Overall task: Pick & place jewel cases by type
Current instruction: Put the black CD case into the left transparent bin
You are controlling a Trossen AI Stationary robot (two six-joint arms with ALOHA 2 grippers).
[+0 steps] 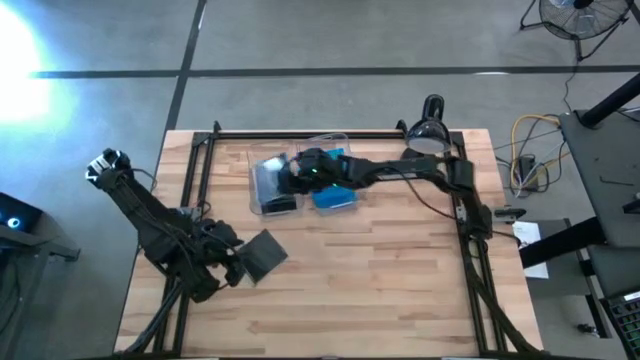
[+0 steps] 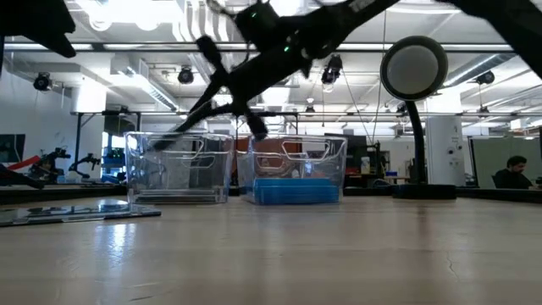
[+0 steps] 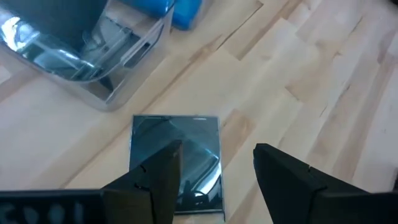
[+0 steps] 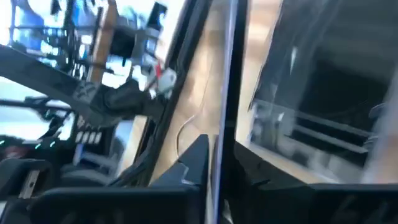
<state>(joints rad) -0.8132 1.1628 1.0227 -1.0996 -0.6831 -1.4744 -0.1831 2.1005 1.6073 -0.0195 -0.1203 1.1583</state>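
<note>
Overhead, we see our right claw [image 1: 293, 178] reaching over the left clear tray [image 1: 270, 183], its fingers pinching a thin dark jewel case [image 4: 222, 93] on edge. Blue jewel cases [image 2: 295, 190] lie stacked in the right tray [image 2: 339, 165]. Our left claw [image 3: 217, 171] hangs spread above another dark jewel case [image 3: 177, 149] flat on the tabletop [image 1: 400, 270].

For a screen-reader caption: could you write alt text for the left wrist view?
The left gripper, jaws open, hovers over a dark smoky jewel case lying flat on the wooden table. Beyond it stands a clear plastic tray with dark contents, and part of something bright blue shows behind the tray.
</note>
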